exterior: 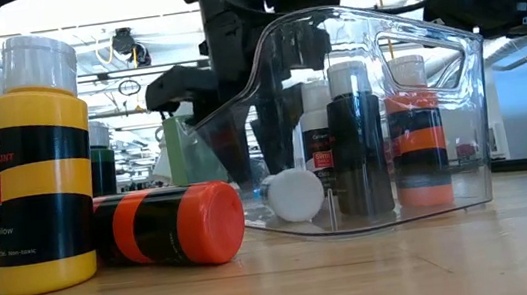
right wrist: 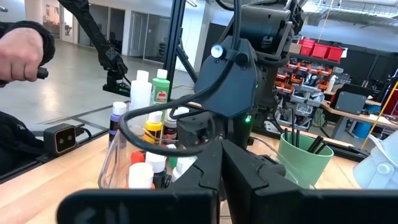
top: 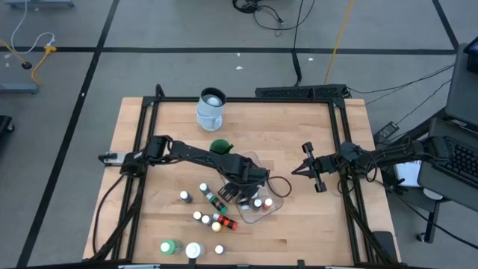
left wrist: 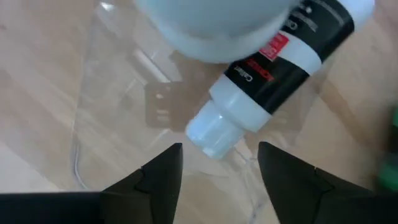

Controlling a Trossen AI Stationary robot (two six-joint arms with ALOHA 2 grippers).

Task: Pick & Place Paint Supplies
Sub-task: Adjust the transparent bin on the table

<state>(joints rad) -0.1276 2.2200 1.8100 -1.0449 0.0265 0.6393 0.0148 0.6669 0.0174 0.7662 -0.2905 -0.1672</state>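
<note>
Lying in the tub [left wrist: 112,81], a white bottle [left wrist: 273,68] sits just beyond the spread-fingered left gripper [left wrist: 217,171].

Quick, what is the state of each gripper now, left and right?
Left gripper: jaws open over the clear tub, holding nothing; a white-capped bottle lies just ahead.
Right gripper: jaws shut, holding nothing.

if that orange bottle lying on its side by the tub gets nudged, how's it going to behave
The orange bottle lies on its round side on the bare wood table, so it would probably roll rather than slide. It looks like smooth, rigid plastic, likely stiff but a bit slippery to pinch. The yellow bottle standing close beside it might stop a roll that way.
</note>
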